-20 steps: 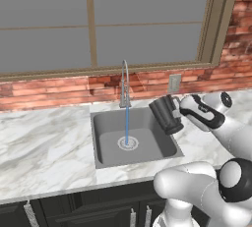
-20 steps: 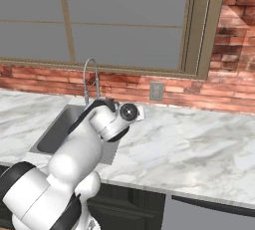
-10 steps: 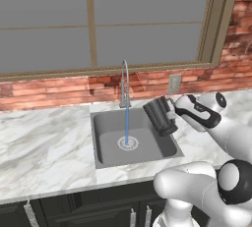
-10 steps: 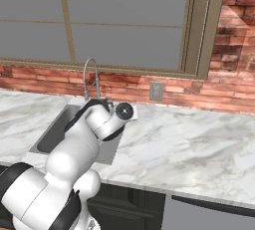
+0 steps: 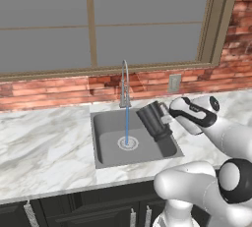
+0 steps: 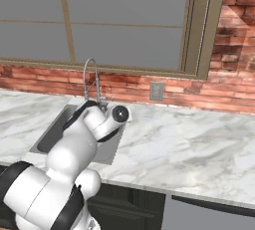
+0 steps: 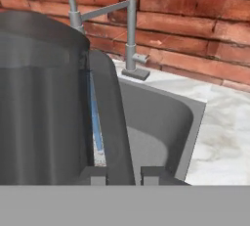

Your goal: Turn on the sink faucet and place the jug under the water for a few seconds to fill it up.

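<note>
The dark ribbed jug (image 5: pixel 154 121) hangs tilted over the right half of the grey sink (image 5: pixel 106 137), a little to the right of the water (image 5: pixel 127 127). That thin blue stream falls from the silver sink faucet (image 5: pixel 124 81) onto the drain. My gripper (image 5: pixel 166 118) reaches in from the right and is shut on the jug. In the hand view the jug (image 7: pixel 44 107) fills the left side, its handle (image 7: pixel 110 122) pinched in my gripper (image 7: pixel 124 176). Behind it show the water (image 7: pixel 94 117), the sink faucet (image 7: pixel 131 29) and the sink (image 7: pixel 161 122). From the right base, my arm covers most of the sink (image 6: pixel 50 139) below the sink faucet (image 6: pixel 92 77).
Marble counter (image 5: pixel 44 147) runs on both sides of the basin. A brick wall with a wall outlet (image 5: pixel 173 82) and a large window (image 5: pixel 98 19) stands behind. Dark cabinet fronts (image 5: pixel 74 211) lie below the counter edge.
The gripper has carried the jug leftward over the basin, closer to the water stream. The water keeps running.
</note>
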Available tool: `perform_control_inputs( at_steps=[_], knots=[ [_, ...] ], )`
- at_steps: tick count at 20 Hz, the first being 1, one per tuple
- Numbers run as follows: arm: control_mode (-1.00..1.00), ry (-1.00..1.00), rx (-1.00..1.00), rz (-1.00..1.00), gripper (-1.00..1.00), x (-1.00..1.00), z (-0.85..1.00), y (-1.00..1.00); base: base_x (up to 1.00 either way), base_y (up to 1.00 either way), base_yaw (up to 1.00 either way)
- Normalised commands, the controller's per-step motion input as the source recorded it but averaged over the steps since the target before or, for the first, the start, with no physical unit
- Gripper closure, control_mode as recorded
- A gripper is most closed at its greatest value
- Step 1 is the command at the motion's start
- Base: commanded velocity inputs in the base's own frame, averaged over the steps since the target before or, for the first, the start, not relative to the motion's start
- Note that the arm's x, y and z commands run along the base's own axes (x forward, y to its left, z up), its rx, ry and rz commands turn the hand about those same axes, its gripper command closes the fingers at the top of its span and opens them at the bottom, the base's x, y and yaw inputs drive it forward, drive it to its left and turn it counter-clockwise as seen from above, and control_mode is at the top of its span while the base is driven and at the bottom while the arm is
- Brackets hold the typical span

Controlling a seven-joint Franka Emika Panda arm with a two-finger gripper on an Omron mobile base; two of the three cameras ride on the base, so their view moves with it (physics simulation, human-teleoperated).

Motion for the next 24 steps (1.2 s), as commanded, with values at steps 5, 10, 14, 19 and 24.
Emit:
perform_control_inputs(
  at_steps=[5, 10, 14, 19, 24],
  knots=[
    [-1.00, 0.02, 0.03, 0.14, 1.00, 0.18, -0.06, 0.20, 0.00, 0.00, 0.00],
    [-1.00, 0.00, 0.00, 0.07, 1.00, 0.04, -0.01, 0.35, 0.00, 0.00, 0.00],
    [-1.00, 0.00, 0.02, 0.01, 1.00, 0.00, -0.16, 0.09, 0.00, 0.00, 0.00],
    [-1.00, 0.00, 0.00, 0.00, 1.00, 0.09, -0.18, 0.00, 0.00, 0.00, 0.00],
    [-1.00, 0.00, 0.00, 0.00, 1.00, 0.28, -0.01, 0.00, 0.00, 0.00, 0.00]
  ],
)
